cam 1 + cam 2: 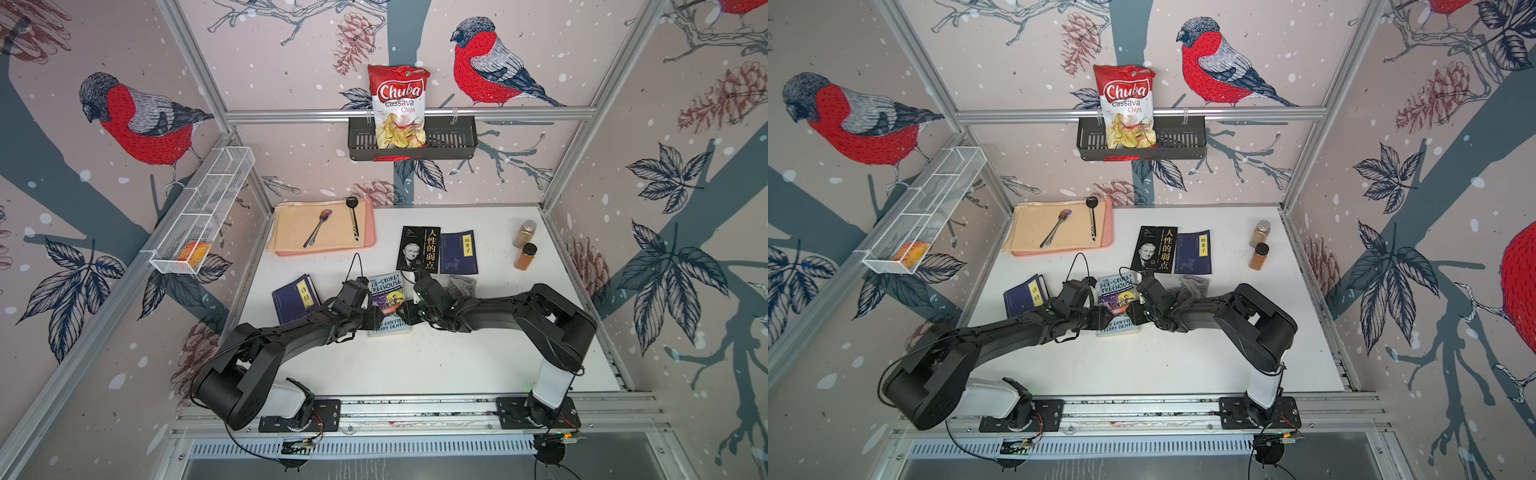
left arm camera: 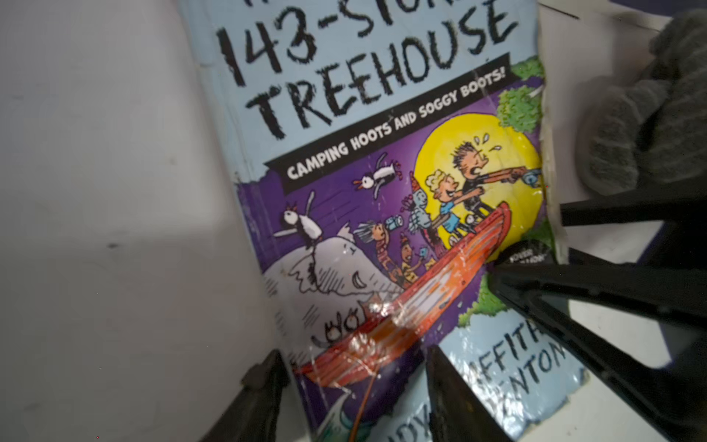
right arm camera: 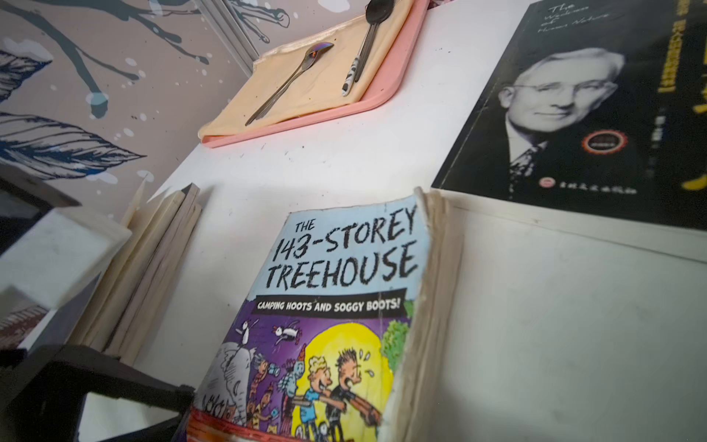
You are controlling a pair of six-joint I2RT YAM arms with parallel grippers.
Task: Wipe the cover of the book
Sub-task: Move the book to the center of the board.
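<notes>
1. White table (image 1: 415, 365): carries the books, cloth, jars and tray; both arm bases sit at its near edge
2. Left claw (image 2: 354, 354): low over the near end of the Treehouse book. I see its fingers fairly wide apart, one on the table beside the spine edge and the other above the cover, with nothing clamped
3. Right claw (image 2: 530, 245): faces the left one from the book's page-edge side. In the left wrist view its fingers stand part-way apart, one tip over the cover's edge, and I make out nothing between them
4. Treehouse book (image 1: 386, 291): the thing to be wiped. It lies flat, cover up, mid-table between the two claws, and its cover is worn and creased
5. Grey cloth (image 1: 462, 284): crumpled on the table just beside the book's page edge, behind the right wrist and not gripped
6. Dark blue book (image 1: 293, 297): to the left of the left arm, partly hidden by it
7. Black portrait book (image 1: 419, 249): just beyond the Treehouse book, with a blue booklet (image 1: 458, 252) against its right side
8. Two spice jars (image 1: 525, 245): far right, close together
9. Pink tray (image 1: 365, 245): far left, holding a cream napkin (image 1: 295, 232) and two spoons (image 1: 318, 228)
10. White wire basket (image 1: 203, 212): on the left wall, with something orange at its near end
11. Black shelf (image 1: 449, 143): on the back wall, with a chips bag (image 1: 399, 104) standing in it
</notes>
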